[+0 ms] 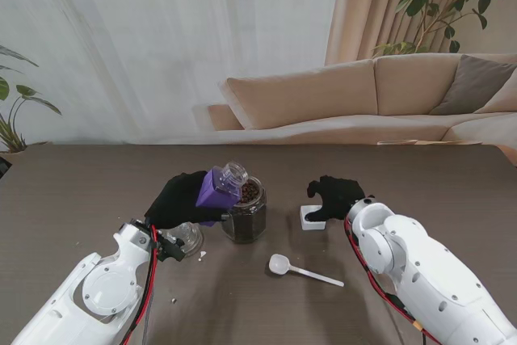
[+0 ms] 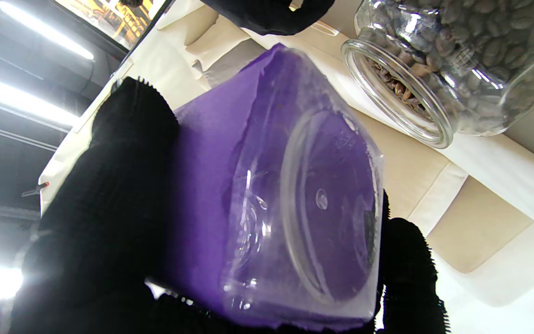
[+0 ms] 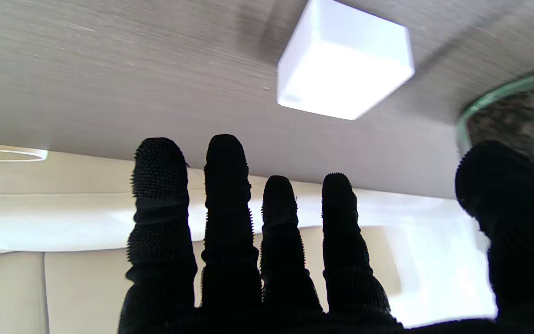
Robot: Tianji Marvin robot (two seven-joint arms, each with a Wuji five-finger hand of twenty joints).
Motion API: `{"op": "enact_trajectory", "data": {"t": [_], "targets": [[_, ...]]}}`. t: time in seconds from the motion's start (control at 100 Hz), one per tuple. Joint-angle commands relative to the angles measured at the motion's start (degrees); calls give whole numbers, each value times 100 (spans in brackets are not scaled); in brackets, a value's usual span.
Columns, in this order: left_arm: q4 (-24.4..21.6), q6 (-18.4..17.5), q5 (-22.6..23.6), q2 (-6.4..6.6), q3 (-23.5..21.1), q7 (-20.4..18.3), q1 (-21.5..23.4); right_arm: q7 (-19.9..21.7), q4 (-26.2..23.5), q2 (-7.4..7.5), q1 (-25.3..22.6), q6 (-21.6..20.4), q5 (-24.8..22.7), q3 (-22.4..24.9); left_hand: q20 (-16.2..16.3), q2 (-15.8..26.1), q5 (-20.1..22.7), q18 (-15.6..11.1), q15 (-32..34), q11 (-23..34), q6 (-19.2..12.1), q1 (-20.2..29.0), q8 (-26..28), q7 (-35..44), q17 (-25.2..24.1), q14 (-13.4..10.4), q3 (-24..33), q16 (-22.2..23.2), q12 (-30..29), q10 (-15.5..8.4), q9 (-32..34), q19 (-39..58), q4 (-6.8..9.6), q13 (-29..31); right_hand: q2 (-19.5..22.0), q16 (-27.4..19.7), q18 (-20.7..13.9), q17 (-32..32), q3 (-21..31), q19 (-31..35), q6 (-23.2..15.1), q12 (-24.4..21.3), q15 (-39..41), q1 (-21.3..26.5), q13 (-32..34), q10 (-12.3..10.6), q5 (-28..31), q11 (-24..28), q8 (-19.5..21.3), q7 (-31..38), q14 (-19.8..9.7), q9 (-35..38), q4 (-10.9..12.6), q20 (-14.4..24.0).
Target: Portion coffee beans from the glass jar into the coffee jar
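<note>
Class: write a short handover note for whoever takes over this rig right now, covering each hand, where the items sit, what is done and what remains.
Left hand: shut on the purple jar, tilted, its open mouth by the glass jar.
Right hand: open, holding nothing, over the white box.
Glass jar stands upright, uncapped, holding beans.
White spoon lies on the table nearer to me, untouched.
Done: purple jar lifted. No beans visible in it.
Left: portion the beans.

purple coffee jar, black left hand, white spoon.
</note>
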Motion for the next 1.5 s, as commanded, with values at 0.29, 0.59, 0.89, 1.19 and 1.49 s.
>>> {"op": "enact_trajectory", "data": {"t": [0.29, 0.59, 0.89, 1.19, 1.49], "targets": [[-7, -61, -59, -24, -9, -121, -2, -88, -1195, -8, -1385, -438, 249, 826, -120, 1351, 748, -812, 376, 40, -442, 1015, 379, 1149, -96, 137, 2417, 115, -1, -357, 28, -102, 309, -2, -1004, -25, 86, -1298, 1602, 42, -32, 40, -90, 281, 501, 80, 984, -136, 349, 434, 49, 780, -231, 94], [-22, -133, -62, -22, -46, -120, 20, -388, -1656, -58, -2089, -430, 363, 985, -120, 1350, 753, -805, 369, 37, -437, 1017, 377, 1150, -98, 142, 2417, 111, -4, -350, 25, -105, 309, -2, -2101, 68, 92, -1304, 2202, 86, -25, 169, 13, 722, 506, 90, 1330, -79, 445, 482, 57, 960, -354, 101], [-32, -142, -112, -22, -43, -139, 33, -780, -1672, -103, -2324, -107, 293, 703, -117, 1350, 755, -799, 368, 34, -435, 1014, 377, 1145, -94, 147, 2419, 112, -13, -344, 29, -103, 308, 2, -2297, 144, 113, -1295, 2275, 128, 12, 302, 166, 620, 588, 76, 1567, 70, 557, 621, 61, 1110, -423, 112], [-9, -62, -248, -26, -5, -207, -78, -910, -1464, -100, -2387, 62, 212, 546, -116, 1358, 758, -797, 363, 35, -426, 1019, 377, 1136, -99, 148, 2416, 113, -13, -348, 26, -108, 306, -13, -2307, 185, 129, -1288, 2260, 163, 37, 391, 255, 614, 617, 87, 1668, 117, 635, 677, 66, 1175, -416, 109], [-37, -150, -254, -26, -47, -199, -66, -1081, -1117, -115, -2187, 206, 224, 249, -114, 1354, 757, -792, 363, 36, -434, 1020, 386, 1138, -100, 146, 2415, 114, -10, -350, 28, -109, 310, -5, -2289, 196, 129, -1270, 2245, 195, 130, 423, 298, 582, 645, 83, 1526, 130, 579, 516, 62, 1177, -418, 99]]}}
